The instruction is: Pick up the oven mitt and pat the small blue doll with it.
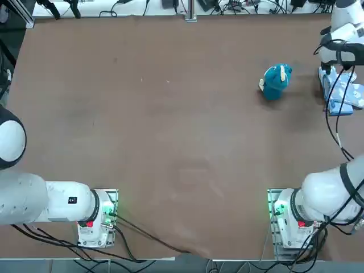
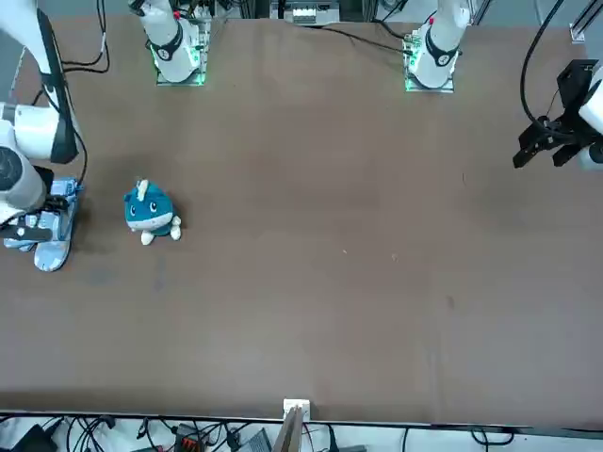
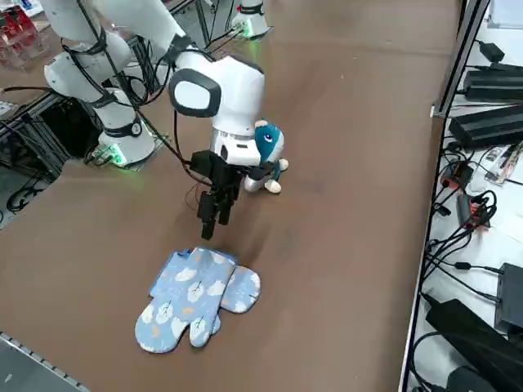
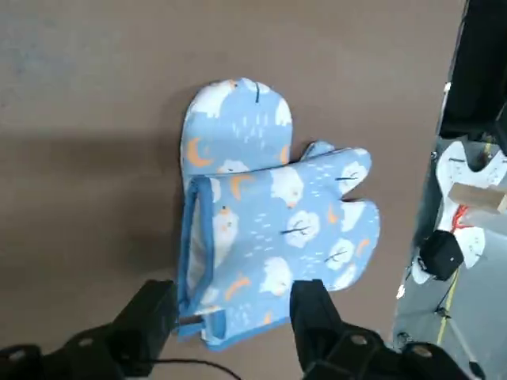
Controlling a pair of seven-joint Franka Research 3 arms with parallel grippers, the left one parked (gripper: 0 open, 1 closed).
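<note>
In the top view, the mitt (image 1: pixel 342 94) is seen at the upper right of the frame, partly covered by the right arm (image 1: pixel 346 34). The doll (image 1: pixel 275 81) is seen to the left of it, well apart from it, in the upper right part of the frame.

In the front view, the doll is shown in the upper left part, with its white belly turned to the camera, and the mitt is shown at the left edge, partly hidden by the arm.

In the right side view, the mitt is laid flat on the table (image 3: pixel 351 204) at the lower left of the frame; it is patterned in light blue with white and orange shapes, and two overlapping layers are shown. The right gripper (image 3: pixel 209 227) is held above the table, pointed downward, near the mitt and apart from it. The doll is partly covered by the arm at upper centre.

In the right wrist view, the jaws are spread wide, with nothing held between them, and the mitt is seen beyond the fingertips (image 4: pixel 309 297).
</note>
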